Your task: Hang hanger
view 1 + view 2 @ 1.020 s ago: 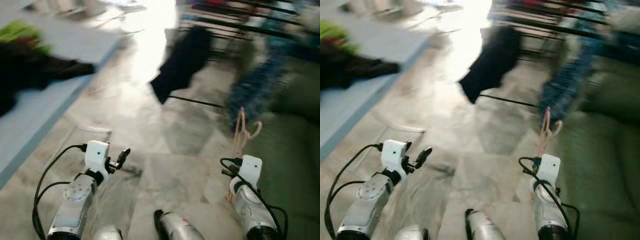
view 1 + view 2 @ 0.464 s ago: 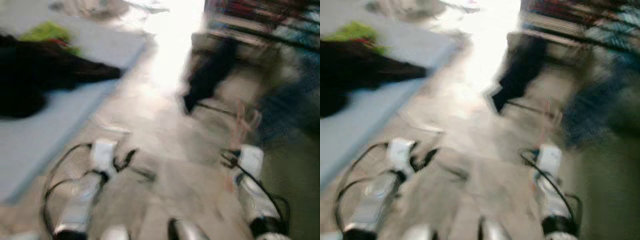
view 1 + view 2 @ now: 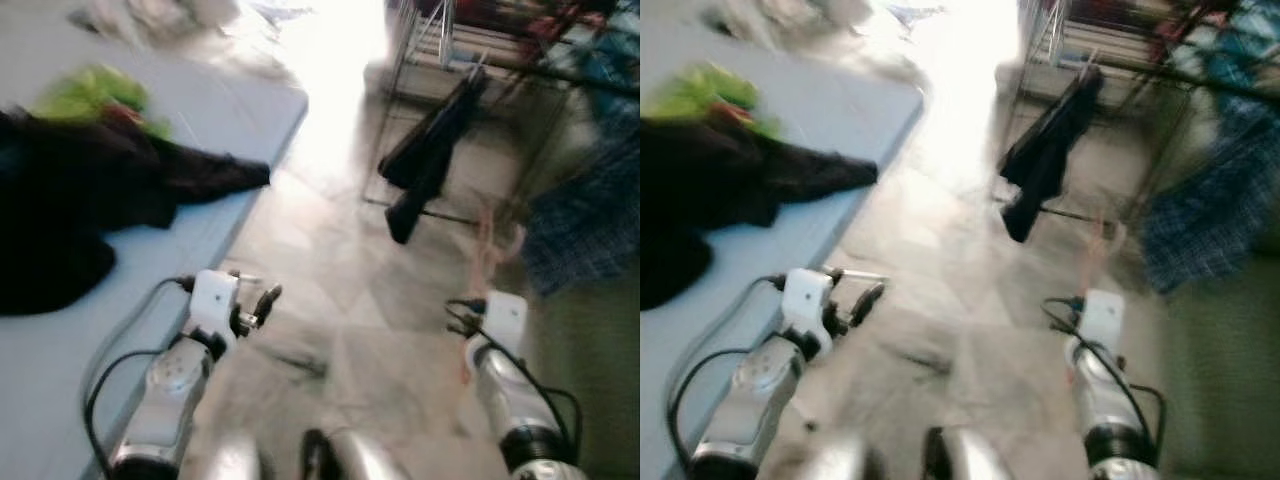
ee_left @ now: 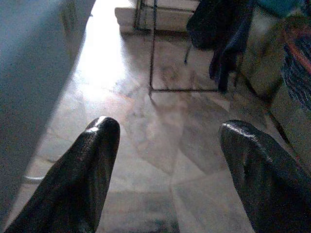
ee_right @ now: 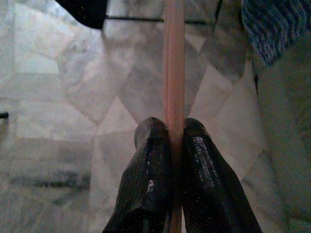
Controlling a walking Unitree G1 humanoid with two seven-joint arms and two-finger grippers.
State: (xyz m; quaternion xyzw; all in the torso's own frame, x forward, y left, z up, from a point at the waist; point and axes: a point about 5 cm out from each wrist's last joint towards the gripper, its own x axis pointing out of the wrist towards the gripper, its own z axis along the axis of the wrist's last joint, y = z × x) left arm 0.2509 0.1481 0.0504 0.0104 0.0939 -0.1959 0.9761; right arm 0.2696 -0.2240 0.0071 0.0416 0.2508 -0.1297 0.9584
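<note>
Hanger (image 5: 174, 73), thin and pale pink, is clamped upright between the right tool's (image 5: 176, 133) fingers (wrist view); head views show it blurred above the floor (image 3: 330, 290). Left tool (image 4: 167, 145) gapes wide.

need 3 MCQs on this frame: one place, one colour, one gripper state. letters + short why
1. Where does the black garment hang?
A. on the rack
B. on the bed
C. on the left arm

2. What colour is the hanger?
A. green
B. pink
C. black

3. How is the left gripper?
A. shut on the hanger
B. shut on cloth
C. open, holding nothing

Answers: 1 A, it drapes from the metal rack ahead on the right. 2 B, a pale pink bar runs through the right gripper, which is shut on it. 3 C, the wrist view shows its fingers wide apart with only floor between.
</note>
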